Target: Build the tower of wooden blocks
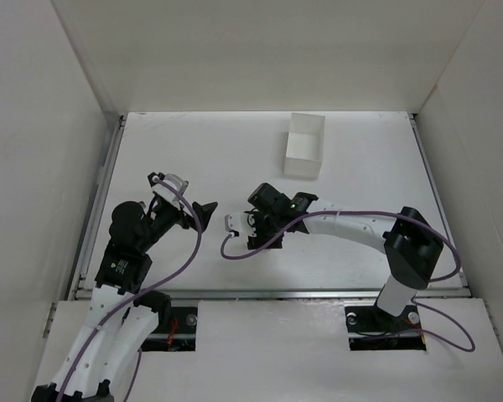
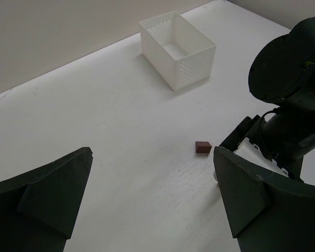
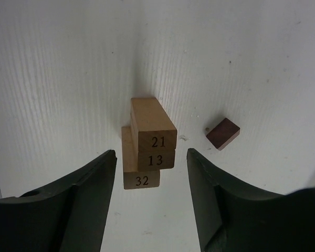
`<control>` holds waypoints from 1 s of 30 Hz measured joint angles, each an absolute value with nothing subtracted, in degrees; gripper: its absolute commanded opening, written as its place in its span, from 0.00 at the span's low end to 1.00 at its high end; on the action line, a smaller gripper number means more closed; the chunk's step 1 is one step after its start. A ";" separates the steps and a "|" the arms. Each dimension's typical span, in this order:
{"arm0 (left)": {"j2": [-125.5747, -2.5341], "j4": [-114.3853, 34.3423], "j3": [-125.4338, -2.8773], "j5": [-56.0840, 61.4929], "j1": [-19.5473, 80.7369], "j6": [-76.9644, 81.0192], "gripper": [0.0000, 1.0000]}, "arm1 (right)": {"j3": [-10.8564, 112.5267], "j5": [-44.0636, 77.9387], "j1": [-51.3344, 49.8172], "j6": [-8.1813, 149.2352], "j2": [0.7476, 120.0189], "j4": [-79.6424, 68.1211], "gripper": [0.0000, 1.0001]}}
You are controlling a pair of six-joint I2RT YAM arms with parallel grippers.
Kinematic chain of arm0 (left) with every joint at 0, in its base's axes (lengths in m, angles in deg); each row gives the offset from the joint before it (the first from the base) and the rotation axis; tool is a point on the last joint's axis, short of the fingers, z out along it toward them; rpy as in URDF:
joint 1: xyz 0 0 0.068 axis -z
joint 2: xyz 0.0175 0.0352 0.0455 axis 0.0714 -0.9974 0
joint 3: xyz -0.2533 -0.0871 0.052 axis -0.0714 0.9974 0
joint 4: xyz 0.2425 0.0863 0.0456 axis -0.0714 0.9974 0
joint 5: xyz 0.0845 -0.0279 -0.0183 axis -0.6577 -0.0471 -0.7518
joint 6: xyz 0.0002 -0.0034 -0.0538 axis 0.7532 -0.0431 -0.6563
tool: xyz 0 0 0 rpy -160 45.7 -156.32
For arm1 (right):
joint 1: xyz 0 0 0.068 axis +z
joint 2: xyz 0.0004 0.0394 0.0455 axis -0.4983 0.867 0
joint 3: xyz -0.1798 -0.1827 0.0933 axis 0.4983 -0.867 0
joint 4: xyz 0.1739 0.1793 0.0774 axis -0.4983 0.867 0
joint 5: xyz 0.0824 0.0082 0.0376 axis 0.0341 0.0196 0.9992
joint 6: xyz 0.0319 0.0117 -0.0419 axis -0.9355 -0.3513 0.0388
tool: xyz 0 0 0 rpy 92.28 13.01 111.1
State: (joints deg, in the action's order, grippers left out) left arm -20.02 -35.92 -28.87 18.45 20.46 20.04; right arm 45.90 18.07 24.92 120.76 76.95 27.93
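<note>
Three light tan blocks [image 3: 149,142], numbered 21, 13 and 32, lie stacked on the table, the lowest one shifted left. My right gripper [image 3: 152,157] is open, a finger on each side of the stack's near end, with a gap on both sides. A dark reddish-brown block [image 3: 223,133] lies flat just right of the stack; it also shows in the left wrist view [image 2: 202,147]. My left gripper [image 2: 152,194] is open and empty, short of that block. In the top view the right gripper [image 1: 256,228] hides the blocks, and the left gripper [image 1: 203,211] is beside it.
A white perforated basket [image 2: 177,50] stands at the back of the table, seen in the top view [image 1: 304,145] too. The right arm's black wrist [image 2: 289,105] sits close to the right of the left gripper. White walls enclose the table.
</note>
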 measured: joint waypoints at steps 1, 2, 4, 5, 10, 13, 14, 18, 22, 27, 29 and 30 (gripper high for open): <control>-20.05 -36.05 -28.87 18.43 20.46 19.96 1.00 | 45.92 18.01 24.92 120.85 77.12 27.93 0.61; -20.09 -36.05 -28.87 18.43 20.46 19.89 1.00 | 45.94 17.81 24.92 120.91 77.17 27.93 0.61; -20.42 -36.14 -28.87 18.45 20.46 19.76 1.00 | 45.98 17.61 24.92 120.94 77.19 27.88 0.61; -20.61 -36.18 -28.87 18.45 20.46 19.74 1.00 | 46.03 17.59 24.92 120.98 77.19 27.86 0.58; -21.73 -36.40 -28.87 18.67 20.46 19.76 1.00 | 46.05 17.15 24.92 121.11 77.19 27.86 0.50; -22.25 -36.40 -28.87 18.85 20.46 19.76 1.00 | 46.07 16.96 24.92 121.09 77.19 27.84 0.46; -22.38 -36.38 -28.87 18.85 20.46 19.76 1.00 | 46.07 16.91 24.92 121.09 77.19 27.86 0.46; -22.76 -36.42 -28.87 18.89 20.46 20.00 1.00 | 46.09 16.78 24.92 121.09 77.21 27.84 0.46; -22.76 -36.40 -28.87 19.04 20.46 20.24 1.00 | 46.09 16.74 24.94 121.09 77.21 27.84 0.54; -22.76 -36.40 -28.87 19.07 20.46 20.48 1.00 | 46.09 16.85 24.94 121.07 77.21 27.88 0.82; -22.76 -36.40 -28.87 19.07 20.46 20.59 1.00 | 46.16 16.96 24.94 120.69 77.19 27.93 0.92; -22.76 -36.40 -28.87 19.09 20.46 20.59 1.00 | 46.29 17.04 24.94 120.41 77.17 27.93 0.92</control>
